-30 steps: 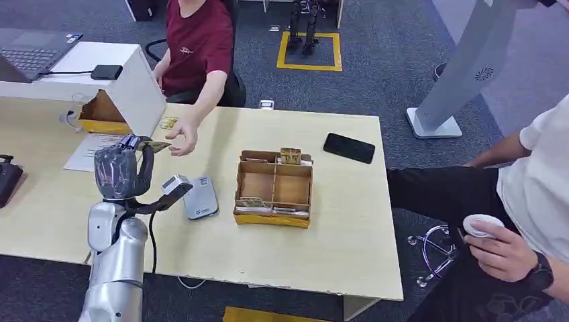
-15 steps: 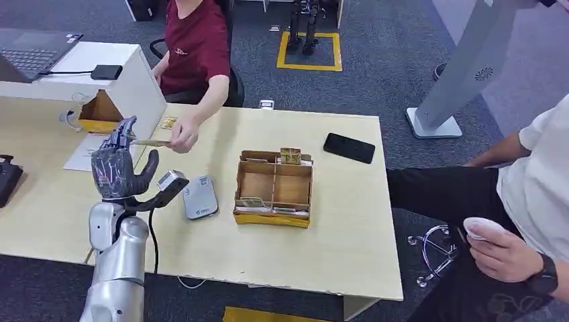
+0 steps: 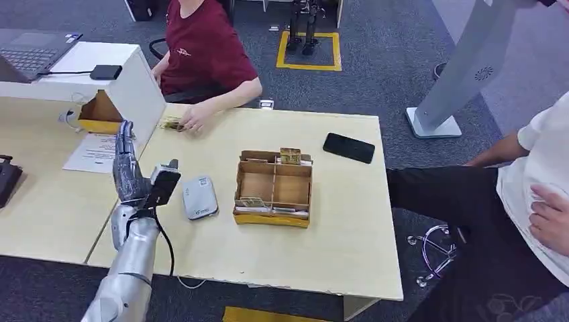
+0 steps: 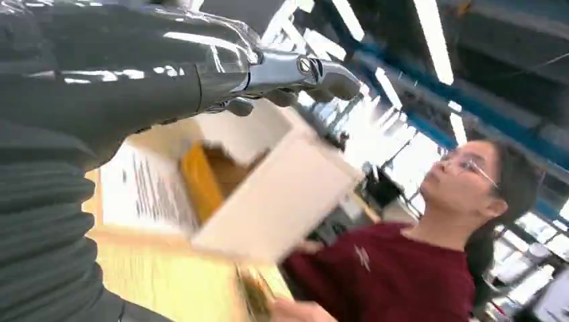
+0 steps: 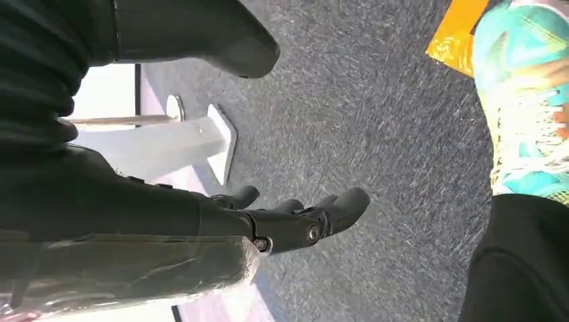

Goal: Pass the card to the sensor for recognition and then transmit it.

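My left hand (image 3: 126,166) hovers over the table's left part with its fingers stretched out and nothing in them; its fingers (image 4: 295,70) look just as bare in the left wrist view. The card (image 3: 170,124) lies at the far table edge under the hand (image 3: 195,121) of a person in a red shirt. The grey-white sensor (image 3: 200,197) lies flat on the table just right of my left wrist. My right hand (image 5: 295,218) hangs over the grey floor, fingers loosely apart and holding nothing.
A cardboard divider box (image 3: 274,188) with more cards stands mid-table. A black phone (image 3: 349,147) lies to the right of it. A white raised box (image 3: 127,87) and papers (image 3: 94,151) sit at the far left. A second person (image 3: 530,194) sits at the right.
The person took the card from my left hand and drew it back to the far table edge. My left hand opened, turned edge-on and sank a little.
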